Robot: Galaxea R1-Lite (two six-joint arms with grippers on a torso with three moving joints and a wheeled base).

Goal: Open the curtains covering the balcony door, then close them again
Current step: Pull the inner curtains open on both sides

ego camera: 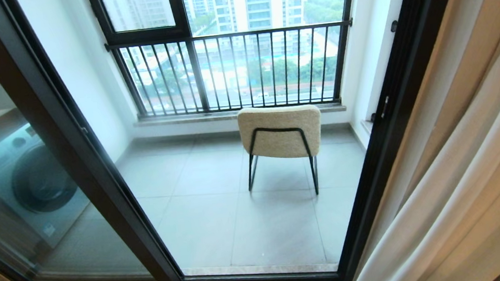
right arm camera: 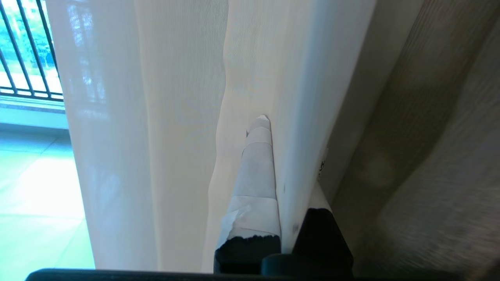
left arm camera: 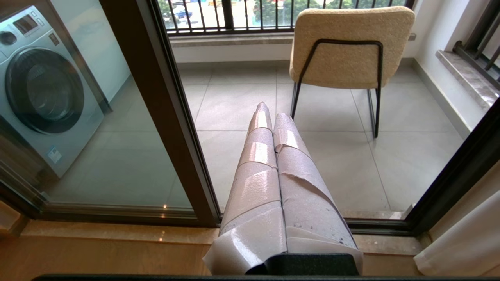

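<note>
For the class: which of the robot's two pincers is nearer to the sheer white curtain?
Right. The right pincer is shut on a fold of the sheer white curtain. The left pincer hangs shut before the open balcony door, clear of the fabric.

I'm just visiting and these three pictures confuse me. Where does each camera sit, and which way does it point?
Head view: on the robot's head, looking down through the balcony door at the chair; no arm shows.
Left wrist view: behind the shut left gripper, facing the same chair and washing machine.
Right wrist view: behind the right gripper, shut on a fold of the curtains.
Head and left wrist views share chair, door and washing machine.
</note>
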